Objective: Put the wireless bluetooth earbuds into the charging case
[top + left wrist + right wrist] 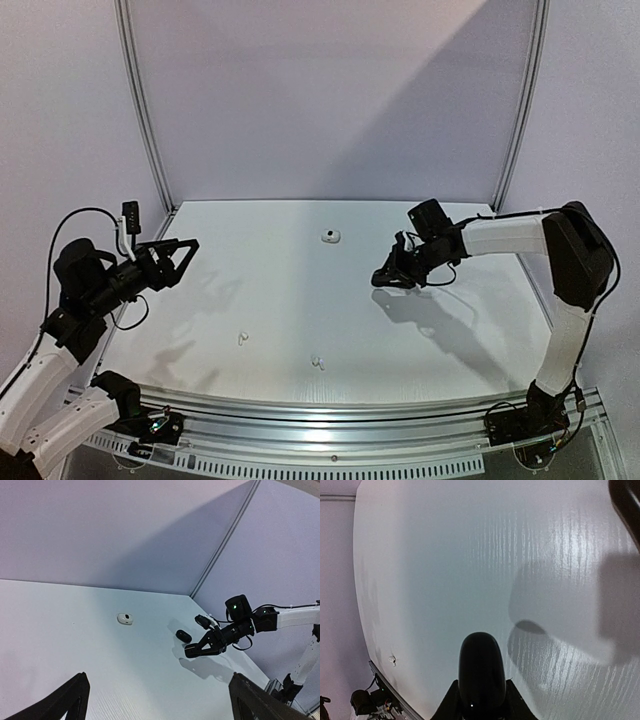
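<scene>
My right gripper (385, 278) is shut on a glossy black oval charging case (481, 670) and holds it a little above the table, right of centre. The case sticks out ahead of the jaws and also shows in the left wrist view (183, 636). A white charging case (330, 236) lies at the back centre, also in the left wrist view (125, 618). Two white earbuds lie near the front: one (241, 339) left of centre, one (318, 362) at centre. One shows in the right wrist view (393, 659). No black earbuds show. My left gripper (188, 262) is open and empty, raised at the left.
A black oval thing shows just behind the right gripper in the left wrist view; I cannot tell what it is. A metal rail (330, 415) runs along the near edge. Walls enclose the back and sides.
</scene>
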Robot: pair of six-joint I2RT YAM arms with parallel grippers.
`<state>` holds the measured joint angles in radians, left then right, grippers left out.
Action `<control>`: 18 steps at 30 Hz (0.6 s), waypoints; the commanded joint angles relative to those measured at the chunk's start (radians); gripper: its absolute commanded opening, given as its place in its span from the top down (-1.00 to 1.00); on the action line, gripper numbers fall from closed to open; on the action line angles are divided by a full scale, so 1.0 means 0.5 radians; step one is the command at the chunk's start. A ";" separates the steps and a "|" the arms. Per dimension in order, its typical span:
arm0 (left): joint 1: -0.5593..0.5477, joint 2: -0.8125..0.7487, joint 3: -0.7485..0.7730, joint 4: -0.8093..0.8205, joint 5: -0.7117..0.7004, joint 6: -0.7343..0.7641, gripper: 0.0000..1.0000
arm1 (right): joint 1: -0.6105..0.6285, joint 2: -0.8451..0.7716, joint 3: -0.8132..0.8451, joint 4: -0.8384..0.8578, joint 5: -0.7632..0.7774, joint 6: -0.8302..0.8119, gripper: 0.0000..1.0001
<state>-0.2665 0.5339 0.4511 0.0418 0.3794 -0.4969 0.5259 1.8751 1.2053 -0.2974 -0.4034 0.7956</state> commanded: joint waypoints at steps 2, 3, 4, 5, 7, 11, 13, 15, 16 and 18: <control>0.061 0.129 -0.047 0.170 -0.006 0.082 -0.99 | -0.086 0.228 0.166 -0.196 -0.292 -0.216 1.00; 0.061 0.157 -0.044 0.186 -0.007 0.102 -0.99 | -0.102 0.252 0.162 -0.215 -0.308 -0.221 0.98; 0.063 0.185 -0.045 0.202 -0.009 0.120 -0.99 | -0.118 0.263 0.155 -0.240 -0.322 -0.233 0.96; 0.067 0.214 -0.043 0.219 -0.014 0.130 -0.99 | -0.133 0.270 0.152 -0.270 -0.329 -0.241 0.93; 0.071 0.276 -0.038 0.272 -0.015 0.143 -0.99 | -0.149 0.275 0.151 -0.333 -0.337 -0.272 0.79; 0.077 0.433 -0.011 0.362 -0.007 0.146 -0.98 | -0.159 0.293 0.189 -0.421 -0.345 -0.306 0.38; 0.076 0.533 0.020 0.392 -0.010 0.166 -0.99 | -0.162 0.328 0.238 -0.531 -0.303 -0.327 0.23; 0.077 0.615 0.050 0.419 -0.017 0.205 -0.99 | -0.167 0.344 0.288 -0.644 -0.230 -0.359 -0.02; 0.078 0.654 0.068 0.441 -0.024 0.228 -0.99 | -0.171 0.345 0.319 -0.710 -0.186 -0.376 -0.17; 0.077 0.730 0.101 0.506 -0.030 0.279 -0.99 | -0.173 0.354 0.405 -0.862 -0.098 -0.424 -0.29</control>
<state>-0.2394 0.8421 0.4519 0.2119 0.3767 -0.4179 0.4461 2.0281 1.3327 -0.5640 -0.5339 0.6346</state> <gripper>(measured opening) 0.993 0.605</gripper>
